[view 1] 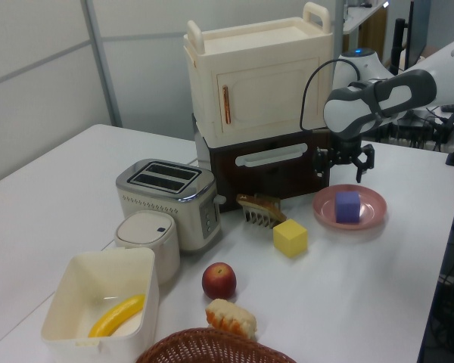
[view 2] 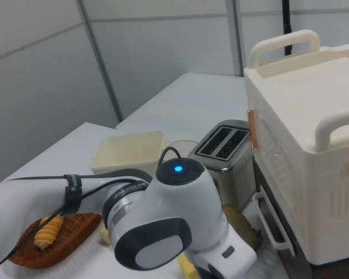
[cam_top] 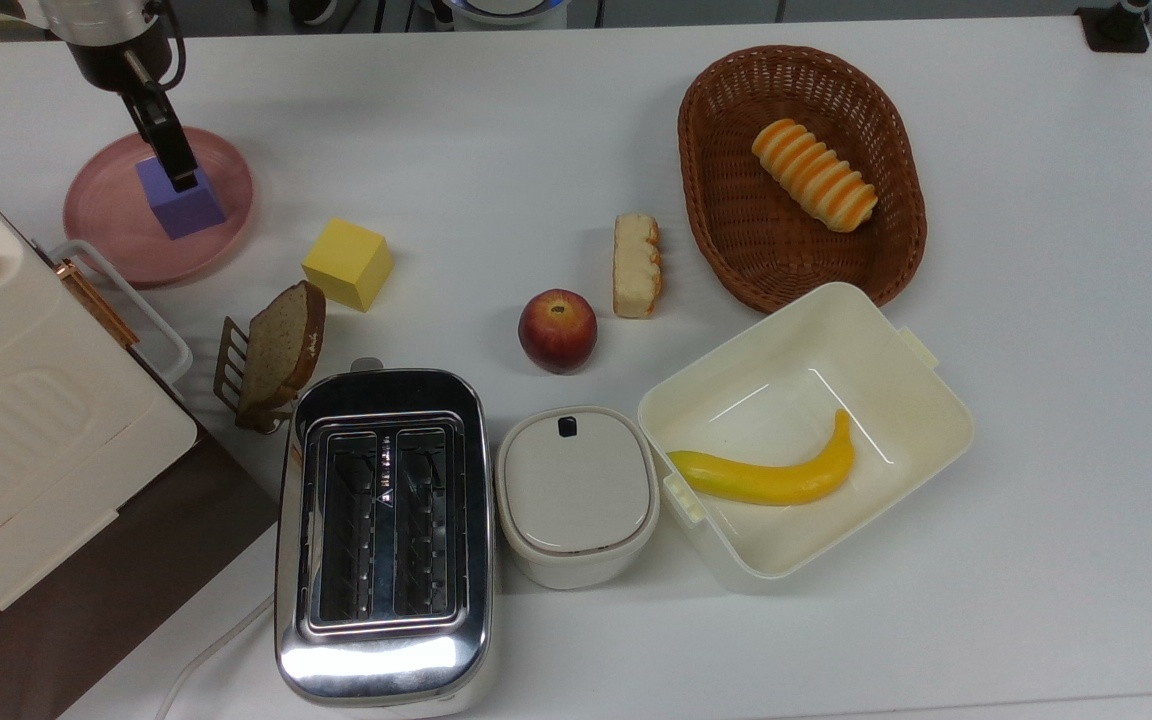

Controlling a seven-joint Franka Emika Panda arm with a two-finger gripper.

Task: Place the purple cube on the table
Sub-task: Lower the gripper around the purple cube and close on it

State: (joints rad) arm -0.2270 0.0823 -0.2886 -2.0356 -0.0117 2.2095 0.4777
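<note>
In the top view, read from its left, the cream cabinet point(cam_top: 26, 400) filled the 8 o'clock corner, and the round pink plate point(cam_top: 106, 215) sat at about 10 o'clock on the white table point(cam_top: 1036, 300). The purple cube point(cam_top: 186, 205) rested on that plate, not yet on the tabletop. The gripper point(cam_top: 176, 165) hung over the cube's far edge; in the left view the gripper point(view 1: 342, 168) showed its two fingers spread apart and empty, above the plate point(view 1: 371, 215) and clear of the cube point(view 1: 348, 206). Toward 4 o'clock from the plate stood the yellow cube point(cam_top: 347, 264), well apart from the purple one, and at 7 o'clock from the yellow cube a slice of brown bread point(cam_top: 281, 345) leaned in a small rack. Just below it lay the chrome two-slot toaster point(cam_top: 383, 535), with a white lidded container point(cam_top: 576, 495) touching or just beside it on the top view's right. An apple point(cam_top: 557, 330) sat near the centre, a piece of bread point(cam_top: 636, 264) at its 1 o'clock. At 1 o'clock in the picture a brown wicker basket point(cam_top: 716, 200) held a striped roll point(cam_top: 814, 174), and at its 6 o'clock an open cream box point(cam_top: 896, 400) held a banana point(cam_top: 766, 478).
</note>
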